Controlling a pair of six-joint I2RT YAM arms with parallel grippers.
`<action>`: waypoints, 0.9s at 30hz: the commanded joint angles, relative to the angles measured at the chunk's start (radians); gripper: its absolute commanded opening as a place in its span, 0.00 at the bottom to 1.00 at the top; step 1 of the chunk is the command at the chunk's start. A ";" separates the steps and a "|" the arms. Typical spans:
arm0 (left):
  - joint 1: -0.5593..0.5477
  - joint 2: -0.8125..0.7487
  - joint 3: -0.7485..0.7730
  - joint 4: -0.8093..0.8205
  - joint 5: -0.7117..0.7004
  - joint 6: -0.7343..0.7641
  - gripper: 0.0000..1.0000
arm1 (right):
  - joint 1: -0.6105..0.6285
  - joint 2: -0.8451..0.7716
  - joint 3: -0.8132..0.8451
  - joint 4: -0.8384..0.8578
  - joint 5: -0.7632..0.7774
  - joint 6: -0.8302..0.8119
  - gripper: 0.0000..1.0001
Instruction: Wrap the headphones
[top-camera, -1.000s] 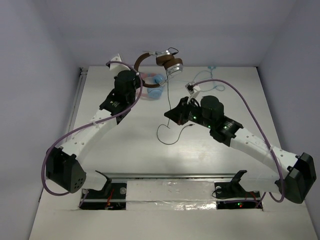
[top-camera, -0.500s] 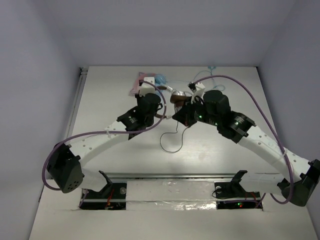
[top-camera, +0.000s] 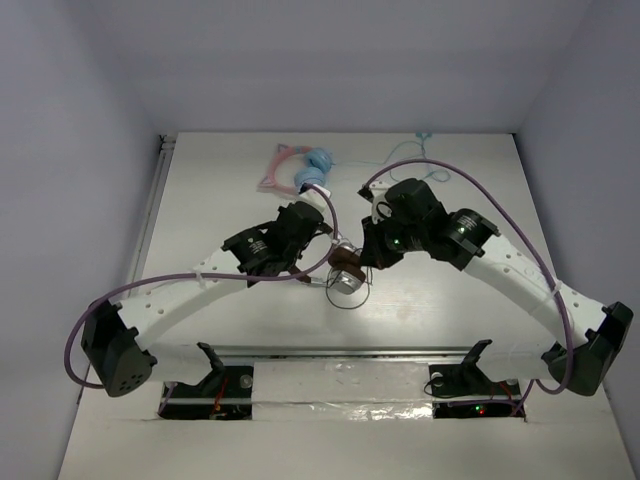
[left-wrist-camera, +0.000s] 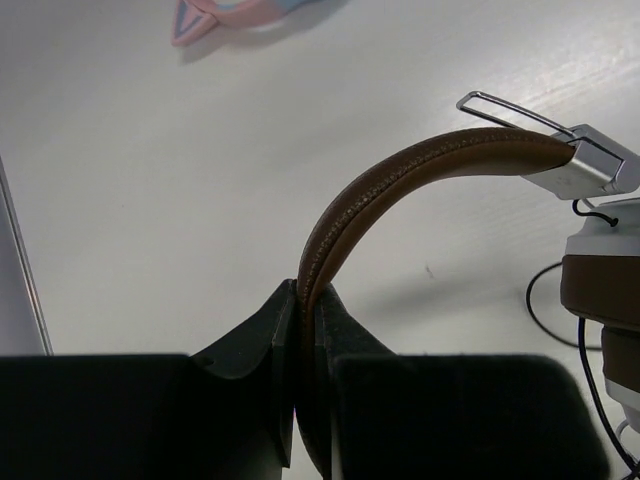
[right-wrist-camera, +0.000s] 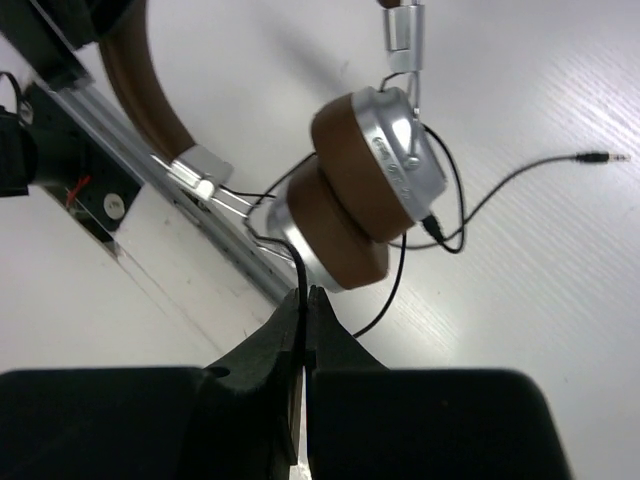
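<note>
The headphones sat between the arms, well above the worktop, with the left jaws clamped on the headband and the right jaws pinched shut on the cable. A good wrap called for a taut cable laid evenly round the earcups.

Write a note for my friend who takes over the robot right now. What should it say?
Left gripper: shut on the brown headband of the headphones, near the middle of the table.
Right gripper: shut on the thin black cable, just below the earcups.
Done: both grips are on, and a little cable loops beside the earcups.
Left: most of the cable hangs loose and its plug lies on the table, so the winding remains.
The light blue and pink headphones lie at the far side, apart from both arms.
</note>
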 joint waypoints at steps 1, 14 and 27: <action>-0.013 -0.065 0.056 -0.077 0.072 0.016 0.00 | 0.009 -0.006 0.081 -0.091 0.045 -0.031 0.00; -0.013 -0.220 0.033 -0.079 0.418 0.036 0.00 | 0.009 0.066 0.080 0.011 0.479 0.014 0.00; -0.013 -0.122 0.031 -0.060 0.581 0.069 0.00 | 0.009 -0.030 0.070 0.201 0.500 -0.034 0.00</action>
